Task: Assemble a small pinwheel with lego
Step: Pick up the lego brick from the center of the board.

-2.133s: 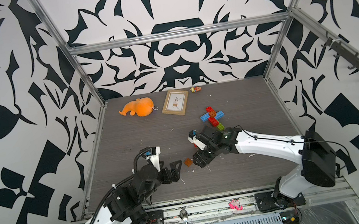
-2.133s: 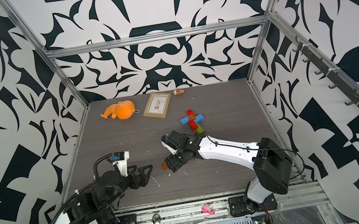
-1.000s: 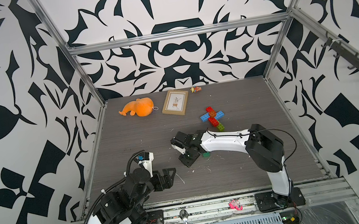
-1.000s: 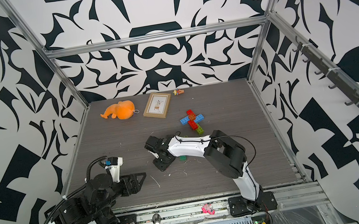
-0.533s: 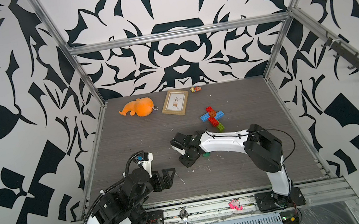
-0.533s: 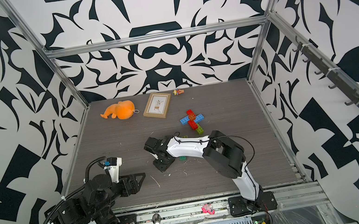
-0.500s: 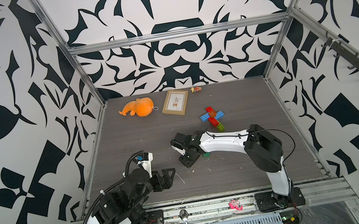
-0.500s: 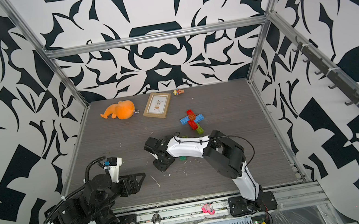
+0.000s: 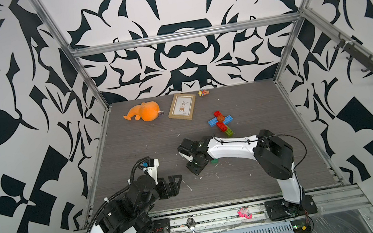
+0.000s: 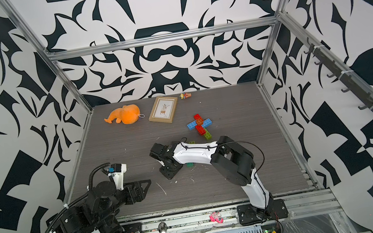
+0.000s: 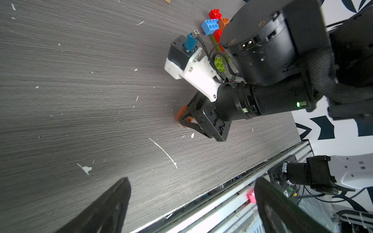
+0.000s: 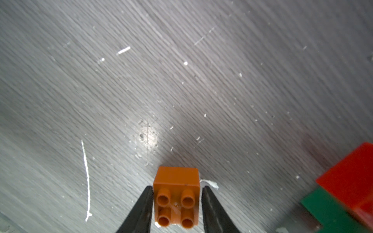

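The grey wood-grain tabletop (image 9: 136,155) is seen with the build in two places. The left gripper (image 11: 191,181) is held low near the front edge, jaws spread wide, nothing in them. The right gripper (image 9: 195,167) is pointed down at the table near the middle. A partly built cross of red, blue and lime green studded plastic bricks (image 9: 221,126), with an orange-brown square at its centre, is laid towards the back right, apart from both grippers. A dark green studded plastic brick (image 9: 214,161) is sat just beside the right gripper, with a red brick (image 12: 347,173) against it; stacking cannot be confirmed. The small orange-brown square studded brick (image 12: 176,177) appears to rest on the table, studs up, bracketed by the right gripper's jaws. The fingers are right against its flat sides, but an actual clamp cannot be told. Step judged: pick-up of this loose brick. A square, firm close on the two flat sides is called for next, then a lift without tilt, then studs lined up before pressing onto the build.
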Controlling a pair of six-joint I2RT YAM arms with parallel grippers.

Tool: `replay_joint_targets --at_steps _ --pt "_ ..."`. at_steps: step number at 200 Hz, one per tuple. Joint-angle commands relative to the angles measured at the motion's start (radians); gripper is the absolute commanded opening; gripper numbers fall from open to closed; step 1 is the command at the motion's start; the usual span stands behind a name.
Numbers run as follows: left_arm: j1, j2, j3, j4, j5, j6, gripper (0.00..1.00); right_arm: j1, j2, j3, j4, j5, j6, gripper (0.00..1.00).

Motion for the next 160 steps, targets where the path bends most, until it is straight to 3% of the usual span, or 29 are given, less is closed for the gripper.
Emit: replay_joint_targets --at_steps 1,134,160 --pt "0.003 0.005 0.016 -0.015 -0.012 0.001 1.00 0.009 -0.020 0.029 -0.027 0.020 -0.010 0.45" --pt "0.002 -0.002 0.023 -0.021 -0.016 0.004 1.00 0.011 -0.022 0.023 -0.033 0.018 -0.014 0.35" --pt "0.003 0.002 0.023 -0.015 -0.012 0.011 1.00 0.012 -0.048 0.018 -0.026 0.013 -0.012 0.29"
